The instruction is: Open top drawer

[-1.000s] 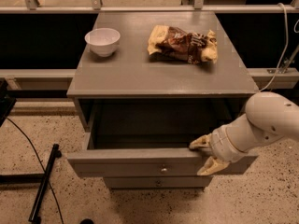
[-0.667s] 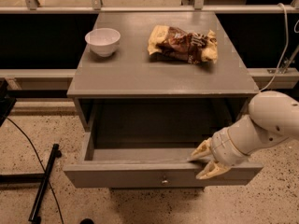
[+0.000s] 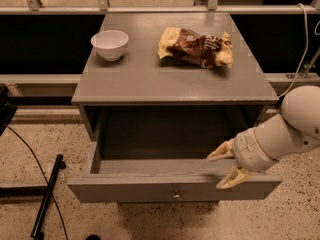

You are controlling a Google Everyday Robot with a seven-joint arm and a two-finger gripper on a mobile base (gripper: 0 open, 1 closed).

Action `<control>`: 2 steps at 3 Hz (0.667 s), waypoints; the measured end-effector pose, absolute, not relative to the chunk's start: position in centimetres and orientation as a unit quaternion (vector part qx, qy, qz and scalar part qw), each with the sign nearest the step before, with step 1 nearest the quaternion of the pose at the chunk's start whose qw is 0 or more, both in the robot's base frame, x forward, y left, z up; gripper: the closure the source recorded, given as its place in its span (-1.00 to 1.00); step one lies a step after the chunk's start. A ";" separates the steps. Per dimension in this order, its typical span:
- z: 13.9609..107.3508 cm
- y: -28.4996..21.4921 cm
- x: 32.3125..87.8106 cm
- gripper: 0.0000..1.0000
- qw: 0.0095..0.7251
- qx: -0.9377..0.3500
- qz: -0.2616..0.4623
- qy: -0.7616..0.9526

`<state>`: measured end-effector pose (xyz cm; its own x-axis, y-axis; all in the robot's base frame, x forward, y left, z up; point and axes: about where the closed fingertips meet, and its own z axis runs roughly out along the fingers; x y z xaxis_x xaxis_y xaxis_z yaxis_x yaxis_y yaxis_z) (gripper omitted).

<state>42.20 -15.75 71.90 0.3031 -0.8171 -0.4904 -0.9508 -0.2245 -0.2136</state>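
Observation:
The top drawer (image 3: pixel 165 189) of the grey cabinet (image 3: pixel 170 79) stands pulled far out towards the camera. Its deep grey box looks empty, and a small round metal knob (image 3: pixel 176 196) sits at the centre of its front. My gripper (image 3: pixel 226 167), with cream-coloured fingers, is at the right end of the drawer front. Both fingers are raised above the front panel's top edge. The white arm (image 3: pixel 290 129) reaches in from the right.
A white bowl (image 3: pixel 109 44) and a brown-and-yellow snack bag (image 3: pixel 196 46) lie on the cabinet top. A black stand with a cable (image 3: pixel 45 199) lies on the speckled floor at the left. A railing and dark panels run behind the cabinet.
The drawer has slid further out towards the camera, and my gripper has lifted up off its front panel.

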 end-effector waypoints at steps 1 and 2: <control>72.7 -16.1 44.6 0.17 0.250 -0.765 0.122 0.581; 71.8 -16.0 47.8 0.60 0.251 -0.759 0.110 0.591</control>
